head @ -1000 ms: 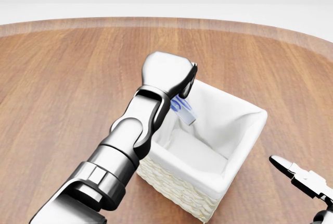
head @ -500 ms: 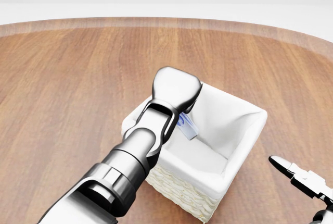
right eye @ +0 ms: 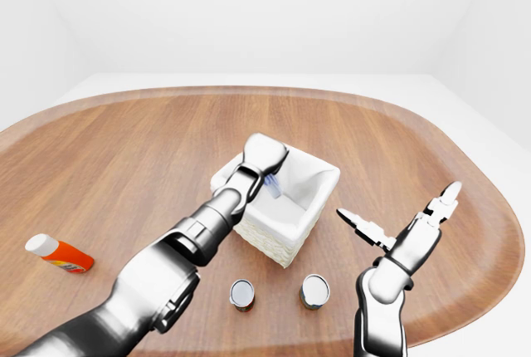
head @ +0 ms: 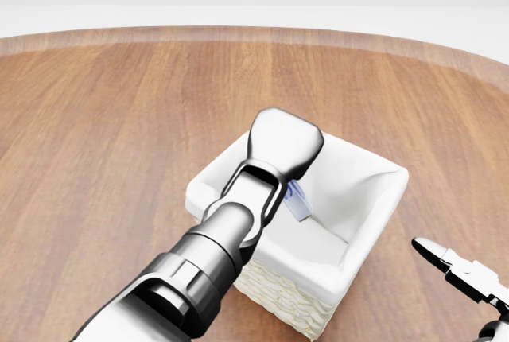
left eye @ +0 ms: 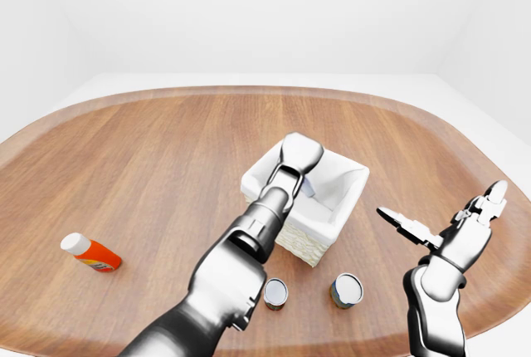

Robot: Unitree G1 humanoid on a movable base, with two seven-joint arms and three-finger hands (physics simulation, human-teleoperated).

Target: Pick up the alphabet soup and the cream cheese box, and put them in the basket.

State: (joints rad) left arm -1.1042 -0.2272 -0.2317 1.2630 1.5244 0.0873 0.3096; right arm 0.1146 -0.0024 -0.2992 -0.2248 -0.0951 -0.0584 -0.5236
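Note:
A white-lined wicker basket (head: 385, 188) stands on the wooden table. My left gripper (head: 293, 187) reaches over its left rim from the lower left, fingers pointing down inside. A small blue-and-white cream cheese box (head: 299, 201) hangs tilted under the hand, held by fingers that are mostly hidden. Two small cans (right eye: 241, 293) (right eye: 314, 289) stand below the basket in the right-eye view; I cannot tell which is the alphabet soup. My right gripper (left eye: 448, 220) hovers open to the right of the basket, holding nothing.
An orange bottle with a white cap (left eye: 91, 251) lies far left on the table (left eye: 149, 149). The table's rounded edge runs close below the cans and beside my right arm.
My left hand has moved right and lower over the basket's inside, carrying the blue-and-white box down with it. The right hand has stayed still.

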